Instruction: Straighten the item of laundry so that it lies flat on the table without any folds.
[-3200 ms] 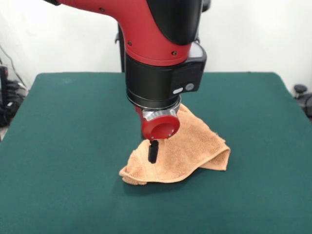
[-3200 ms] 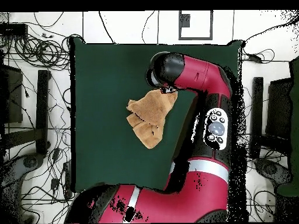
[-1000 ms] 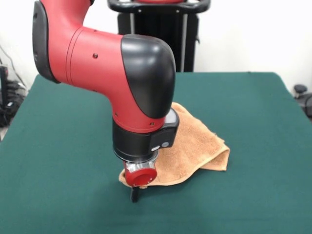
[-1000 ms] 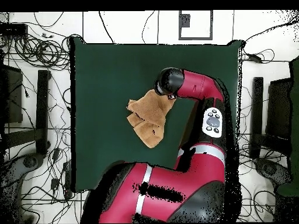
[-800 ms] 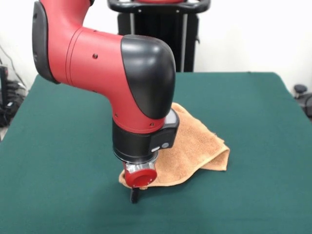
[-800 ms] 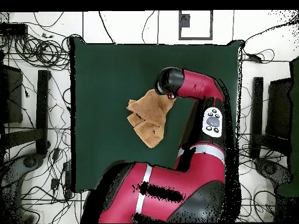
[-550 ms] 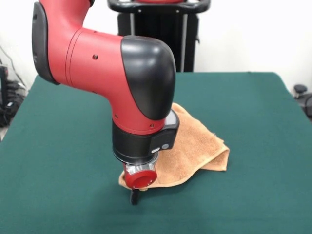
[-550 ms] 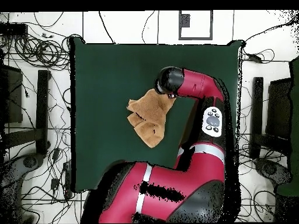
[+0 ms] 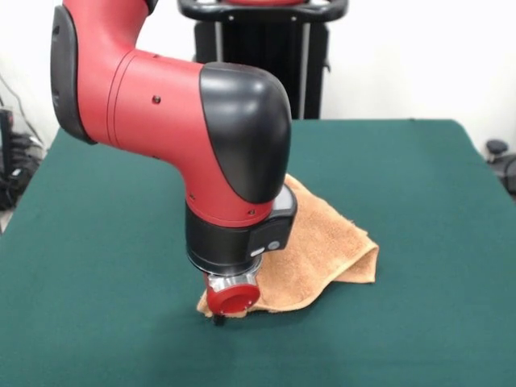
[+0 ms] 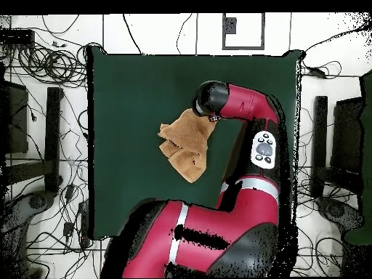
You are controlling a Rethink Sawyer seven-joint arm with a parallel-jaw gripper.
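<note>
Sunk a shade lower and nearer the cloth than 0.8 s ago, with less of the dark tip showing beneath the red wrist cap, and otherwise hardly shifted. Seen from the front: arm (image 9: 161, 105) reaching down from above, gripper (image 9: 218, 319) planted at the near left corner of the item of laundry (image 9: 322, 242), right at the cloth's edge and close to the table (image 9: 419, 177). Closed or closing, but cannot tell whether pinching the corner, since the wrist cap hides nearly all of it. Towel bunched just right of the table's middle, doubled over itself, with a raised fold along its right side and a rumpled ridge running back behind the wrist, so plainly not flat. Seen from overhead: same item of laundry (image 10: 185, 145) near the middle of the green top (image 10: 131, 94), an irregular tan heap rather than a square, with overlapping layers toward its lower and left parts. Wrist end of the arm (image 10: 243, 105) sitting over the heap's upper right corner and covering the tool itself. Judged on progress: barely begun, at most a corner reached and perhaps taken. Still to do: drawing that corner outward, opening the doubled layers and smoothing the ridges until nothing overlaps. Plenty of bare felt on every side for spreading.
</note>
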